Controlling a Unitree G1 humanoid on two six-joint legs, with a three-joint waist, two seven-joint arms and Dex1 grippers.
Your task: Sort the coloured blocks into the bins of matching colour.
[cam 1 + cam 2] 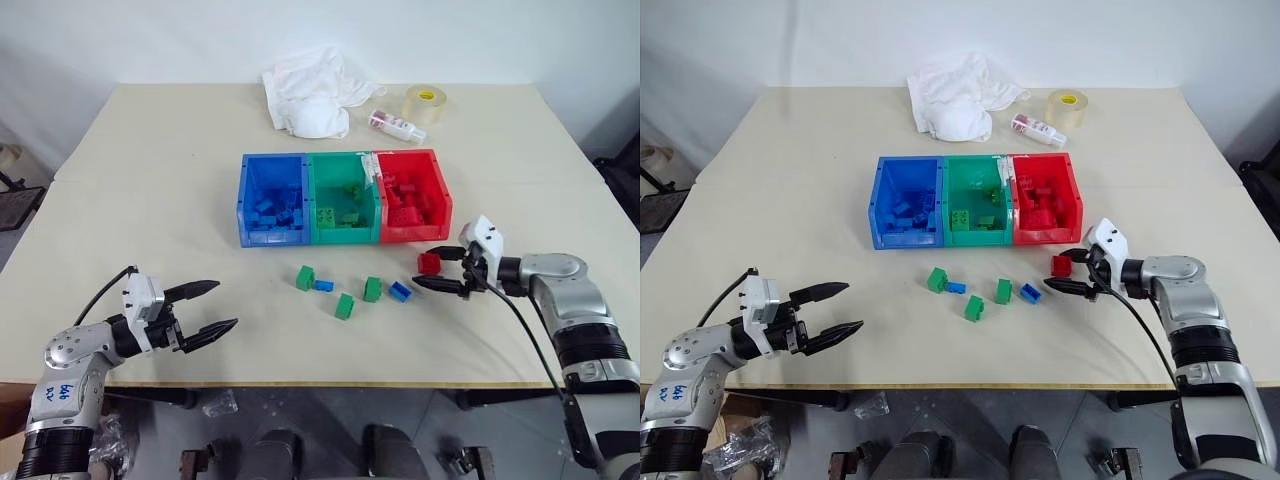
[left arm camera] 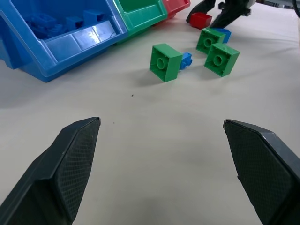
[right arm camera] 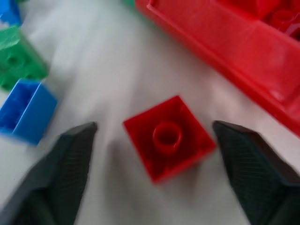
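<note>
Straddling red block (image 3: 168, 137), right gripper (image 1: 443, 270) fingers apart, not yet clamped. Judged light, rigid, slick; best pinched across flat sides. Left gripper (image 1: 208, 308) wide apart, empty.

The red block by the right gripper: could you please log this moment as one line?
right gripper: open, straddling red block on table, not gripped | left gripper: open, empty | next: red bin

A red block (image 1: 1062, 265) is flanked by the spread fingers of the right gripper (image 1: 1069, 270), just in front of the red bin (image 1: 1072, 192). The left gripper (image 1: 835, 310) is held open near the table edge (image 1: 970, 384).
</note>
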